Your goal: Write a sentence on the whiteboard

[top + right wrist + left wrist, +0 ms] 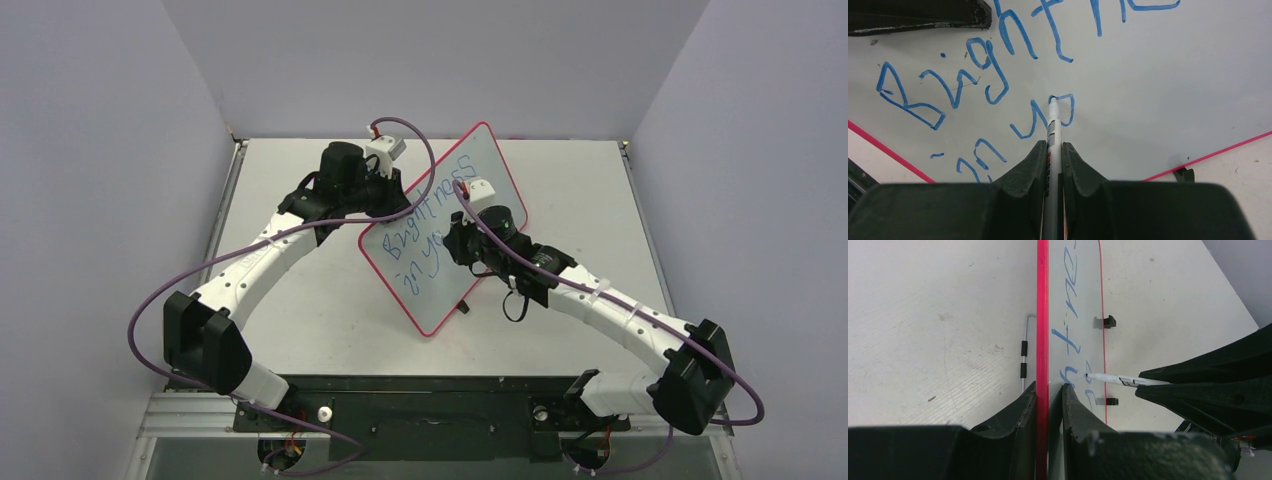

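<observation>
over table point(300, 330): right claw point(1054, 146) snug on marker point(1053, 117)

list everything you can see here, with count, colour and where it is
whiteboard: one, white with red-pink rim, held tilted mid-table
sentence: one, blue, two lines on the board face, "Brightness" above "in yo"
marker: one, white, tip on the second line
clips: two, black, on one board edge
table: one, off-white, under everything
arms: two, white and black, reaching in from the near edge
left gripper: one, black, shut on the whiteboard's rim
right gripper: one, black, shut on the marker
</observation>
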Tool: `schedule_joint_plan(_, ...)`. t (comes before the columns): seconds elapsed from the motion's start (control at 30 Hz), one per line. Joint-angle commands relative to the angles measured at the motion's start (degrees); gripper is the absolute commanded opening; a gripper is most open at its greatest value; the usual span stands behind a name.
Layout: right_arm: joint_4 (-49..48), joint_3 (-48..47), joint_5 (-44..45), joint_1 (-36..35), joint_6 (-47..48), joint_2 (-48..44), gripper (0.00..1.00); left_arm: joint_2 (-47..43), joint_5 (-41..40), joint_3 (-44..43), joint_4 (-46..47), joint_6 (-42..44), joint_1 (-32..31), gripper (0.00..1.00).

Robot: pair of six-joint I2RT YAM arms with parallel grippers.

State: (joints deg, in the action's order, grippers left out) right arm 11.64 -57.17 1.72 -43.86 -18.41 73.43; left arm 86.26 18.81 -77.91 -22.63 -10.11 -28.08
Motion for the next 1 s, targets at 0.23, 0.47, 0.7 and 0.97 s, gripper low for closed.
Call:
schedule_joint_plan(0.23,-0.9,-0.3,2.4,1.3,1.2,-5.8,0.0,-2.3,-6.3,0.0,1.7,6.4,0.5,0.0)
schedule_joint_plan(0.47,-1.1,-1.1,2.2,2.2,1.2,-3.5,0.0,-2.3,-6.2,0.0,1.7,6.4,0.4,0.0)
schedule_joint_plan(0.7,-2.2,-1.5,1.6,2.6,1.1,-0.8,0.0,-2.3,-6.0,0.0,1.6,6.3,0.4,0.0)
schedule_joint_plan(0.97,-2.8,-1.4,0.9,2.9,1.0,1.1,0.0,-2.2,-5.9,0.0,1.6,6.3,0.4,0.0)
